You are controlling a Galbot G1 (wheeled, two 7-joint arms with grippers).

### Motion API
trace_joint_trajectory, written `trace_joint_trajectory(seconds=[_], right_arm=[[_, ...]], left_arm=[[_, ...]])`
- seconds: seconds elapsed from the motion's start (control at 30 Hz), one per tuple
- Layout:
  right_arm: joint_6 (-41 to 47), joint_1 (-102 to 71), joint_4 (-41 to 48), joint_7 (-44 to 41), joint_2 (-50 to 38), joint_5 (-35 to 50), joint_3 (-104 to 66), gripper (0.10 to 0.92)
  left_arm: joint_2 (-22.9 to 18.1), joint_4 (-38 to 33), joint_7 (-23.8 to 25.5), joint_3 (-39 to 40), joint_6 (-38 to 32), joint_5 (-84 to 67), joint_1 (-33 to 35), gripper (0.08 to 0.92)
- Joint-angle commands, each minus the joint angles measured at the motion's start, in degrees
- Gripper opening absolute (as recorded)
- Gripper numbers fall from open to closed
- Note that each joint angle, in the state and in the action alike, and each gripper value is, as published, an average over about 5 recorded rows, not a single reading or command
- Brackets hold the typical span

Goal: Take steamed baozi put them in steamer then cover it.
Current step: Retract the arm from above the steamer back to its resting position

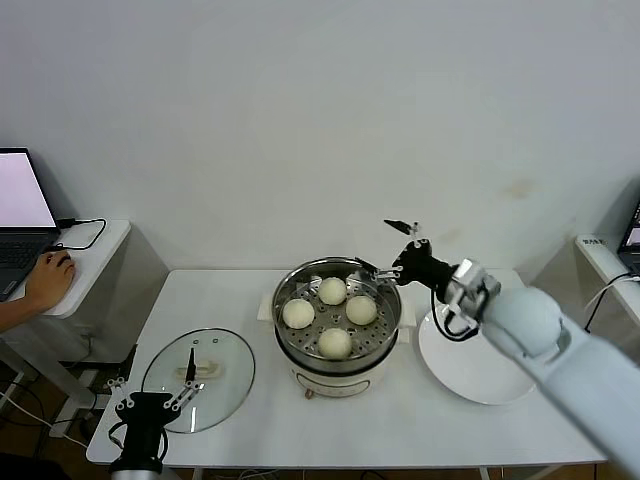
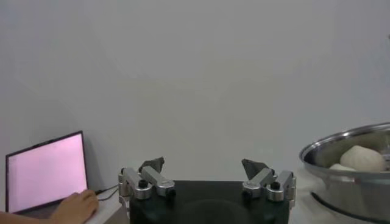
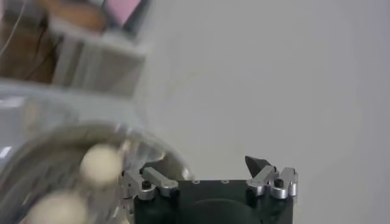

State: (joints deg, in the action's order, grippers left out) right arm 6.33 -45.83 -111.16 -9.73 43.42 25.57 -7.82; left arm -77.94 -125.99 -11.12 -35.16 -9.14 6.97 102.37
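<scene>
The steamer (image 1: pixel 303 372) stands mid-table with its steel pot open. Four cream-white baozi lie on its perforated tray: one at the back (image 1: pixel 332 291), one on the left (image 1: pixel 298 313), one on the right (image 1: pixel 361 310), one in front (image 1: pixel 335 343). The glass cover (image 1: pixel 225 385) lies flat on the table left of the steamer, with its handle (image 1: pixel 207 369) facing up. My right gripper (image 1: pixel 384 247) is open and empty above the pot's back right rim. My left gripper (image 1: pixel 153 384) is open and empty, high above the cover's near left edge. The left wrist view shows the pot (image 2: pixel 350 182) with a baozi (image 2: pixel 362 158).
A flat white plate (image 1: pixel 475 365) lies right of the steamer, under my right arm. At the far left, a side table holds a laptop (image 1: pixel 20 215) with a person's hand (image 1: pixel 45 280) on it. The white table's front edge (image 1: pixel 350 462) runs close to me.
</scene>
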Motion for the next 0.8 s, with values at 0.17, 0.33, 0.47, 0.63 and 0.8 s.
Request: trace_joint_trajectory(seconds=[0.17,0.33,0.47,0.63,0.8], right_arm=[[-19.9,-44.1,-2.4,-9.1,37.4,-17.1,-44.9,0.823],[-20.2,-47.0,-2.9,-4.9,39.7,-18.9,-45.7,0.822],[-22.6,-47.7,-2.2,-1.3,41.4,-23.4,-48.4,0.823],[-24.0,-49.3,-1.2,0.8,42.4,-24.5,-50.0,0.823],[-23.8,-50.0,-0.7,0.9,42.7,-22.7,-50.1,0.823]], left_arm=[[-0.8,9.7,-8.2,1.6,-4.2,23.9,-3.1,0.823],[2.4,14.4,-7.1,-2.6,-3.3,39.6,-4.4,0.823],[7.8,17.3,-5.4,-5.3,-2.3,48.5,-3.2,0.823],[12.3,20.8,-5.2,-6.6,-2.3,58.5,-1.0,0.823],[12.8,24.1,-6.2,-6.4,-2.4,63.3,-2.9,0.823]])
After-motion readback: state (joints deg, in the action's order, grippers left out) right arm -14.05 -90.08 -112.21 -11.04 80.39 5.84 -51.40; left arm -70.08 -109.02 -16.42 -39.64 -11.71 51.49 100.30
